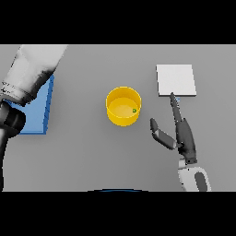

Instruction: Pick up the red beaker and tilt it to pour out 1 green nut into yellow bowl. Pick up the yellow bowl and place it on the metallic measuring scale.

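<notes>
Nearest the viewer, the robot's left arm [27,76] fills the upper left corner, a broad white and grey sleeve running down into a dark joint at the left edge; its hand is out of sight. Grey table [78,152] spreads under everything. Half hidden beneath that arm lies an open blue tray [40,110], its right and lower edges showing. Next in bulk is the metallic measuring scale [176,79], a pale square plate at the upper right, with no writing or label that can be read on it. Left of the scale, and apart from it, the yellow bowl [123,106] stands upright near the middle of the table. Coming up from the lower right, the right hand [183,133] hovers between bowl and scale, spread wide and holding nothing: straight fingers reach up until their tips sit just at the scale's lower edge, and the thumb sticks out leftward toward the bowl. Smallest of all, one green nut [134,110] rests inside the bowl, against its right wall
</notes>
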